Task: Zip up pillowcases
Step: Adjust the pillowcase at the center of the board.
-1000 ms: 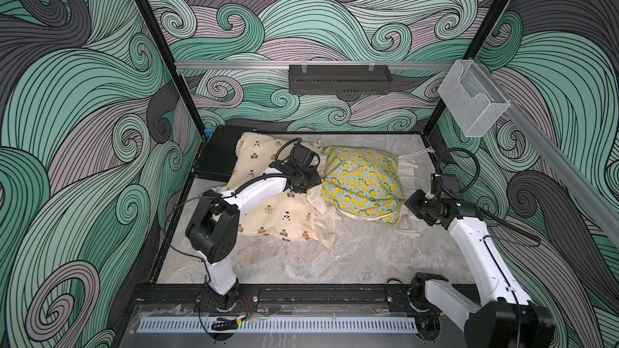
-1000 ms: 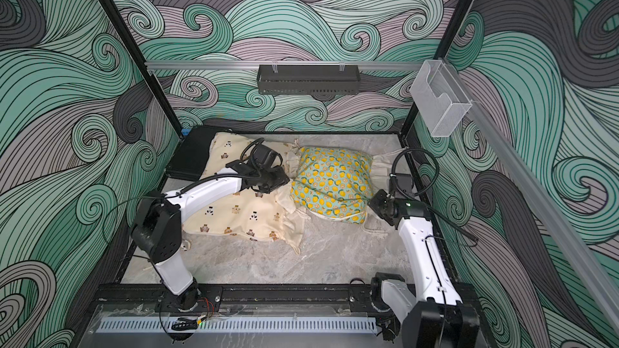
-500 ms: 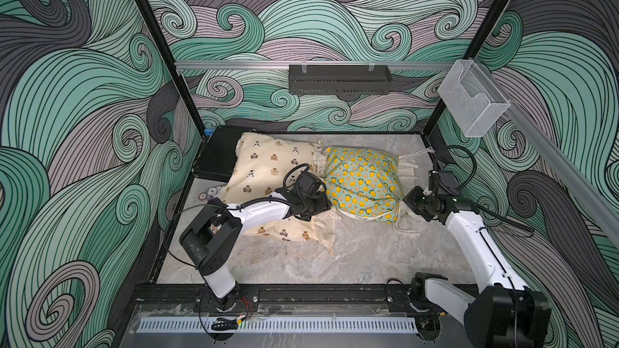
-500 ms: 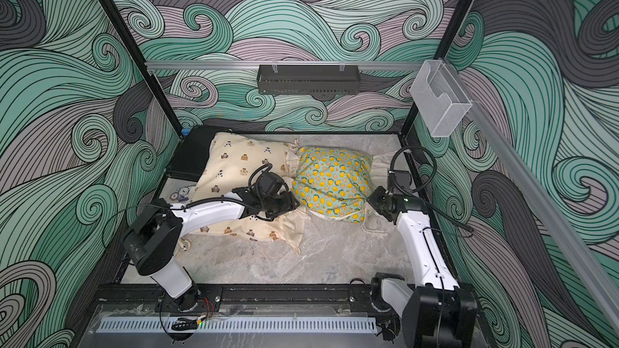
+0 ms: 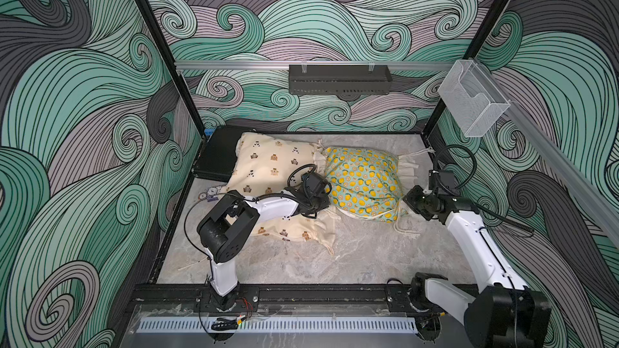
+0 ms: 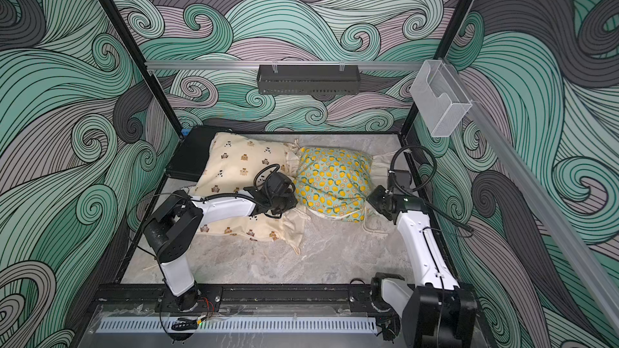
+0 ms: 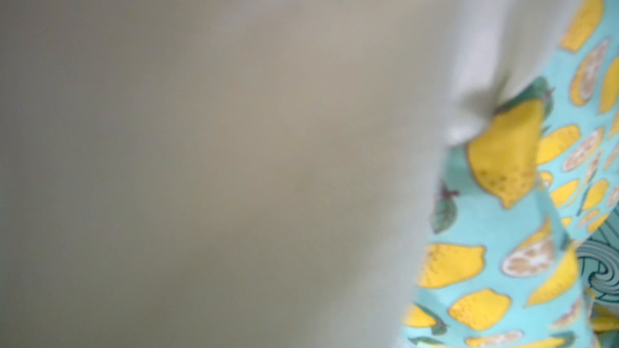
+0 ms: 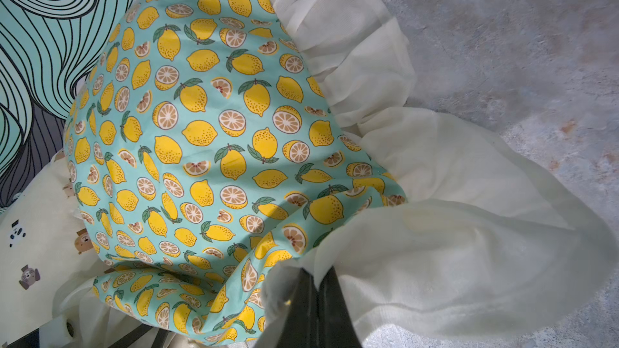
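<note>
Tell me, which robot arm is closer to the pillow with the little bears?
Left. The left gripper sits on the bear pillow, at its edge beside the lemon pillow. The right gripper is at the lemon pillow's far side, pinching its cream frill.

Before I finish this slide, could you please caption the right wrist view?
Right gripper pinching the cream ruffle of the lemon pillowcase on the grey table.

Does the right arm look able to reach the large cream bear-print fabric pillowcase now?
Probably not directly: the teal lemon-print fabric pillowcase lies in between, and the right end effector is shut on its cream ruffle.
</note>
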Robot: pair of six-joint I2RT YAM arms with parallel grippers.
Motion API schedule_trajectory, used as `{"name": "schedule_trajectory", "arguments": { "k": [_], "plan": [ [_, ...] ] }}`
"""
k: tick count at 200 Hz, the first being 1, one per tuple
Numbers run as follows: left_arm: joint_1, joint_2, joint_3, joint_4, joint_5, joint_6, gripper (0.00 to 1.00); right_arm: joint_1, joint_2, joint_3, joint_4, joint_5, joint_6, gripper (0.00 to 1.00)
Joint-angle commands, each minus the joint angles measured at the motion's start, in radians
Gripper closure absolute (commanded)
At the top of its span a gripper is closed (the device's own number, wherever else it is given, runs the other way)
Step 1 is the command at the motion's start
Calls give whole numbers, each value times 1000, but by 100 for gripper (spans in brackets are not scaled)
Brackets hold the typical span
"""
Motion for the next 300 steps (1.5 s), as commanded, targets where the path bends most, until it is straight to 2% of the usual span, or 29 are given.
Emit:
{"name": "schedule_trajectory", "arguments": {
  "k": [1,32,54,80,115,137,157,190,225,255,277,300],
  "plan": [
    [10,23,52,4,-51,4,80,-5,1,9,14,3,-18,100],
    [15,36,98,-58,-82,30,91,-5,-11,4,15,29,-35,100],
    [16,6,97,-69,-65,40,100,-6,-14,10,19,46,-40,100],
    [16,-79,61,-83,40,19,100,-6,-15,36,18,71,-32,100],
    [3,-219,-57,-114,160,-21,100,-7,-12,74,17,121,-3,100],
    [-4,-318,-164,-56,239,-83,100,-7,-9,85,18,144,-28,100],
    [-3,-385,-191,-65,289,-119,100,-6,-7,73,-1,193,-73,99],
    [-16,-453,-209,-40,333,-224,100,-6,-45,27,-37,252,-126,86],
    [-21,-468,-223,-11,328,-307,100,21,-109,54,-140,233,-156,58],
    [-22,-476,-188,-14,333,-339,100,166,-184,95,-233,287,-170,42],
    [-22,-467,-152,-40,335,-332,100,278,-195,150,-309,342,-181,36],
    [-22,-462,-142,-37,333,-342,100,391,-223,145,-321,241,-172,35]
  ]
}}
